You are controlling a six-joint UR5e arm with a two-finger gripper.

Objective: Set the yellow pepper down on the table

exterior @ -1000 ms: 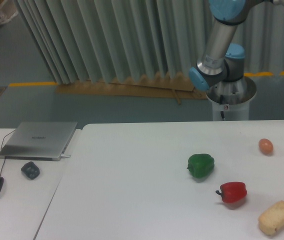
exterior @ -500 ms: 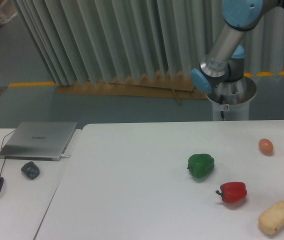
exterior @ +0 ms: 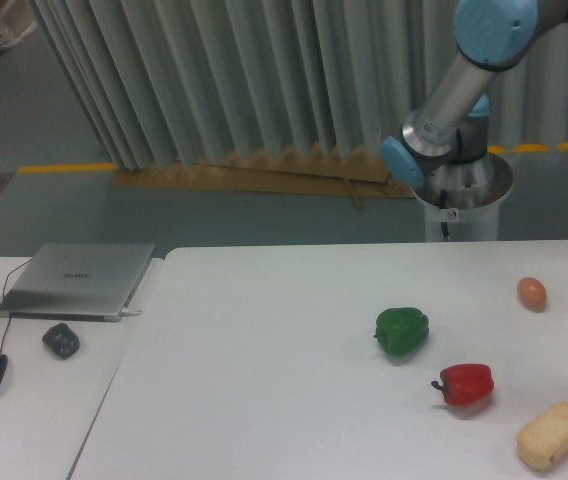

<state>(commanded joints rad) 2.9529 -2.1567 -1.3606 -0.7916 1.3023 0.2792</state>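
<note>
On smooth white table (exterior: 264, 380), glossy lobed green pepper (exterior: 402, 331), red pepper (exterior: 466, 384)

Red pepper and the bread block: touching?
Apart. The fixed camera shows a strip of bare white table between the red pepper and the bread block.

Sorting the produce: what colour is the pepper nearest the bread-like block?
Red: the glossy red bell pepper, beside the beige bread-like block, fixed camera view.
</note>
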